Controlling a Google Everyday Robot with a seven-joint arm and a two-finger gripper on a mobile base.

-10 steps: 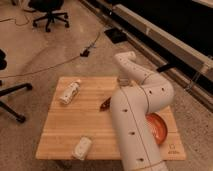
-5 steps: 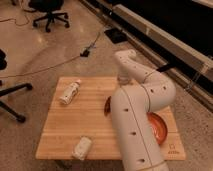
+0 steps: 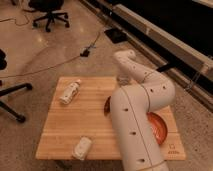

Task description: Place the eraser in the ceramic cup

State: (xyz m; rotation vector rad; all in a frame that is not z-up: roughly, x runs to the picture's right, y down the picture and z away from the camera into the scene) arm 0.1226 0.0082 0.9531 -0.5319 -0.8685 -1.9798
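Single camera, looking down on the light wooden table (image 3: 60, 135).

- The white robot arm (image 3: 132, 125) rises from the near right corner, bends at a fat elbow and reaches back to the far edge of the table. It hides much of the middle and right of the tabletop from me.
- The gripper (image 3: 122, 78) hangs below the wrist at that far edge, low over the wood. It is partly open; I cannot tell whether it is carrying anything.
- The small flat black eraser: I cannot find it. It may be behind the arm or at the gripper.
- The small plain whitish ceramic cup (image 3: 82, 148) sits near the front edge, left of the arm's base and well apart from the gripper. It looks to be lying on its side.
- A white plastic bottle with a label (image 3: 70, 92) lies on its side at the far left of the table.
- A dark red elongated object (image 3: 106, 105) shows just at the arm's left flank, partly covered.
- A round orange plate (image 3: 161, 131) is at the right, half hidden by the arm.
- On the floor beyond are a black office chair (image 3: 47, 11) and loose cables (image 3: 55, 67).
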